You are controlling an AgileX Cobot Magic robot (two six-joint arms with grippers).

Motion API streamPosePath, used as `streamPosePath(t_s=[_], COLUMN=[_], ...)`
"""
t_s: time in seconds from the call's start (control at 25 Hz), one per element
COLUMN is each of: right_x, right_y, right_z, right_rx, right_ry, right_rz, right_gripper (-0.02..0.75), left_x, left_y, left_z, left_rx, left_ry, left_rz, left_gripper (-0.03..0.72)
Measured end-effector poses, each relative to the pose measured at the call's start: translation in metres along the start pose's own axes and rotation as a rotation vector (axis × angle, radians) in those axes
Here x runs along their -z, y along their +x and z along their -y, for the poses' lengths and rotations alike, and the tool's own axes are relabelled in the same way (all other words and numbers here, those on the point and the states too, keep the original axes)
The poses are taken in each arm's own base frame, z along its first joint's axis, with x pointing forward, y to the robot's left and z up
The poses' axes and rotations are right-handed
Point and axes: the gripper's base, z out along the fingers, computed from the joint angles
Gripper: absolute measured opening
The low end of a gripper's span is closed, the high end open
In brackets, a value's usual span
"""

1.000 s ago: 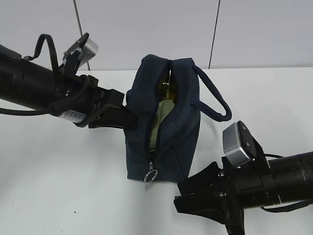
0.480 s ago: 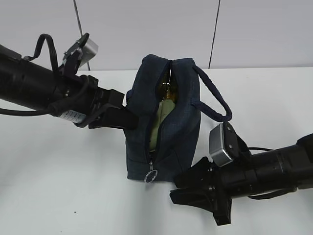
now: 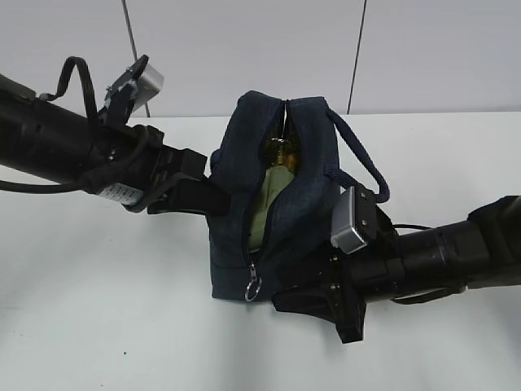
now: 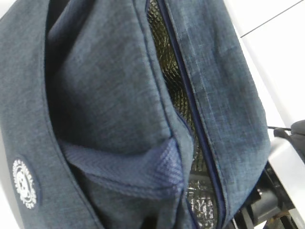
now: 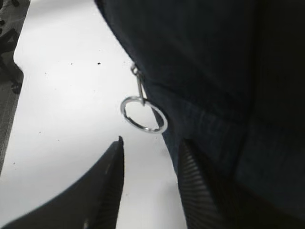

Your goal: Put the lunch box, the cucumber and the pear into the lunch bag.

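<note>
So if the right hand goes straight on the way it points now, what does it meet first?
Probably the metal ring of the zipper, hanging just ahead of the open right hand beside the lunch bag. Depth is unclear; one finger may brush the bag first.

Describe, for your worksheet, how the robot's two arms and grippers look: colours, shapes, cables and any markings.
Both arms are thick black tubes. Each carries a boxy silver-grey camera housing near the wrist. A black cable loops above the left arm, which has a small white label; a thin black cable trails by the right arm. The right gripper has dark, tapered fingers with ribbed inner faces.
</note>
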Motion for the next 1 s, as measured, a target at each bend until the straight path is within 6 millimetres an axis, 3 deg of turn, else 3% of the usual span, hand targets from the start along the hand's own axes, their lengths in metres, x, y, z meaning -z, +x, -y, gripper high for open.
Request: streamPosePath(t_s=[0.4, 1.0], right_x=[-0.03, -0.035], right_y=[-0.008, -0.015], right_z=[-0.014, -0.008], right_rx=[0.086, 0.049], right_ry=[-0.039, -0.025], right_rz=[-0.093, -0.096], right_gripper=[0.314, 0.3], left_x=[0.0, 0.0], left_y=[0.0, 0.0], left_z=[0.0, 0.0], left_rx=[0.0, -0.001], left_ry=[-0.002, -0.002], left_rz=[0.001, 0.001], left_gripper=[-0.016, -0.016])
